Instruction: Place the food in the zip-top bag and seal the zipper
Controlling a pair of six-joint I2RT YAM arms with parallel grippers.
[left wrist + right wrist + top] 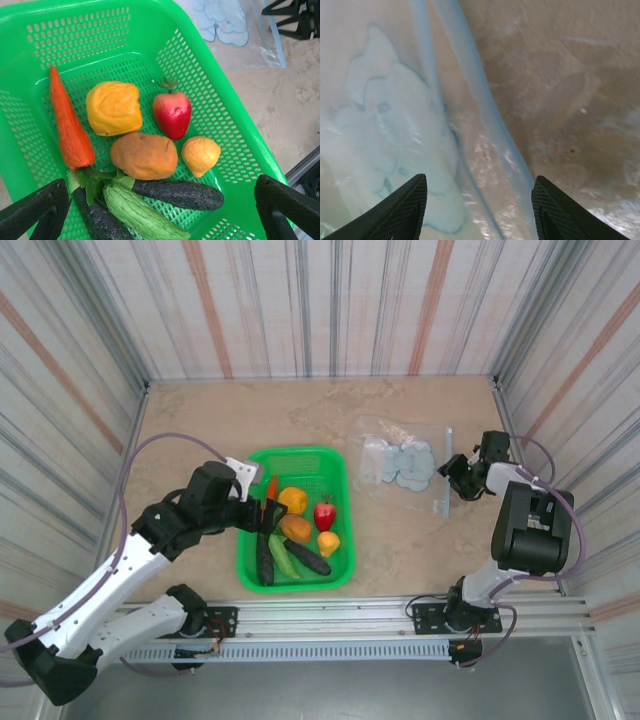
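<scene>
My right wrist view is blurred and cuts off the zip-top bag [385, 125], which lies flat on the desk [200, 430], right of centre. The right claw [479, 200] stands part open astride the zipper [485, 125], gripping nothing. The food [145, 155] sits in the green basket [220, 125], its dark pieces half cropped. The left claw [160, 215] gapes wide above, empty.

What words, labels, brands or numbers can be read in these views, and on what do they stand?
None can be read. The zip-top bag carries only pale-blue cartoon shapes, with no letters that I can make out. The green basket bears no label.
</scene>
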